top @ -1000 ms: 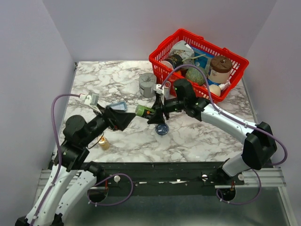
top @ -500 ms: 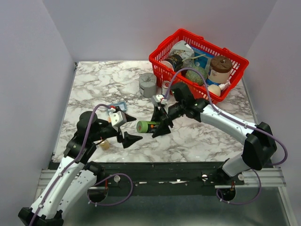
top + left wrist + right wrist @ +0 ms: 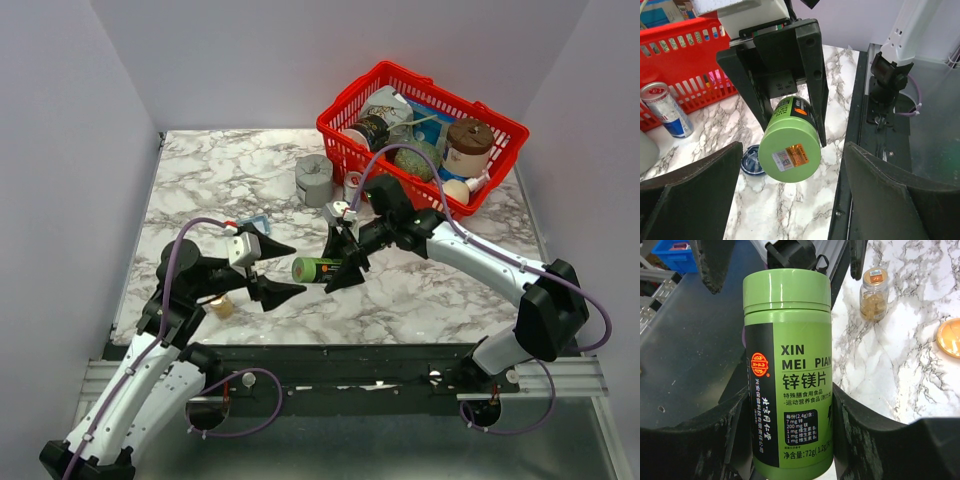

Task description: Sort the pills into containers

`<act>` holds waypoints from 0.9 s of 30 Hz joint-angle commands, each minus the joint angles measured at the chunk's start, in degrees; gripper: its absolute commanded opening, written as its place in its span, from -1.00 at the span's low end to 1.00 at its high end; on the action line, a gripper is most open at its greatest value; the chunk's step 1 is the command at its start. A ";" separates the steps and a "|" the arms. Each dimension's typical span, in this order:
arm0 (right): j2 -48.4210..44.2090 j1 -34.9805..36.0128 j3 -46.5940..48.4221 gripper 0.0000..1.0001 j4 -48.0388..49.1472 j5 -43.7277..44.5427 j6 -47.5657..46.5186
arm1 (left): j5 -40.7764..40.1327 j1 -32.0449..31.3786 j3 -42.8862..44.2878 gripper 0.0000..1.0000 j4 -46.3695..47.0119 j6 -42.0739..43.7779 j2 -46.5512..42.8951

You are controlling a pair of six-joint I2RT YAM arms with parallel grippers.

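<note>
Pill bottle, green, is clamped near its base end between the two fingers of the right hand and held above the bench, near the front edge. Its long axis lies roughly level and runs left to right in the top view. The lid end points left, toward the left hand. In the left wrist view the lid faces the camera squarely and carries a small orange-and-white sticker. In the right wrist view the printed label faces the camera.

Left hand: fingers spread wide, holding nothing. The lid end lines up with the gap between them, with clear space on both sides.

Visibility limits:
- Blue dish rests on the bench below the bottle. The bottle covers part of it in the left wrist view, and it cannot be made out in the top view.
- Orange dish is cut off by the right edge of the right wrist view. Its contents cannot be told.
- Small glass jar stands upright on the bench near the orange dish.
- No loose pills can be made out.
</note>
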 commanded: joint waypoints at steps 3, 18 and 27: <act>0.07 0.41 2.08 -0.73 0.24 -2.73 -0.94 | -0.01 -0.12 -2.12 0.80 4.05 -3.72 0.29; 0.51 0.58 2.25 -0.74 0.24 -1.50 -0.67 | -0.18 -1.88 -0.72 -0.52 6.70 -9.44 4.95; -2.30 0.67 -0.47 -0.77 7.78 15.61 5.11 | -28.63 -1.97 7.19 -1.00 -13.51 -45.67 7.06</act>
